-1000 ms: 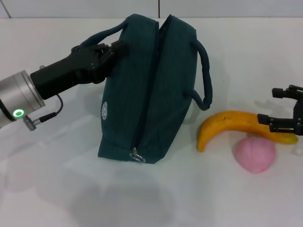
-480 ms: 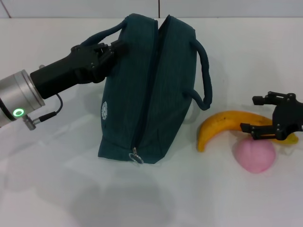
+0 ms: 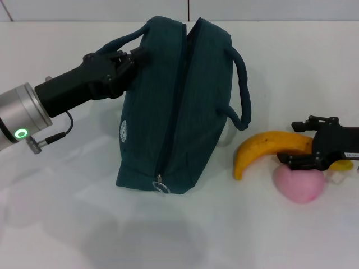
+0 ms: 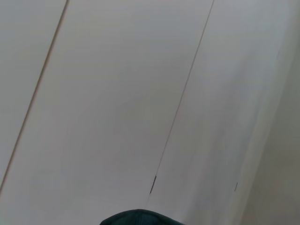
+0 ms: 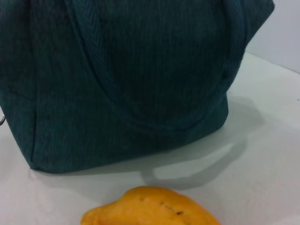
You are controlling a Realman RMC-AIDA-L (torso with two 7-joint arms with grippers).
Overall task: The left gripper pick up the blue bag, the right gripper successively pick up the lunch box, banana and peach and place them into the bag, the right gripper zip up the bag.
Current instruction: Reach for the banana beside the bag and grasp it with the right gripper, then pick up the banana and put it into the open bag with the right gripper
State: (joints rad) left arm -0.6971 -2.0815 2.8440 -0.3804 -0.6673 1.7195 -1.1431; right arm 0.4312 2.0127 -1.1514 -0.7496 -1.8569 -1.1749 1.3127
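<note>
Left gripper [image 3: 128,60] clamped on blue bag's side, upper left, propping it upright for loading. Right gripper [image 3: 297,143], lower right, spread around banana [image 3: 269,147], beside peach [image 3: 300,184].

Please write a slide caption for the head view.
Left hand grips bag's side; right hand reaches over banana and peach.

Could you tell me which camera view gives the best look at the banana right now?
The head view: the banana shows nearly whole, lying right of the blue bag, with the right gripper over its far end. The right wrist view catches only one end. The left wrist view shows none of it.
</note>
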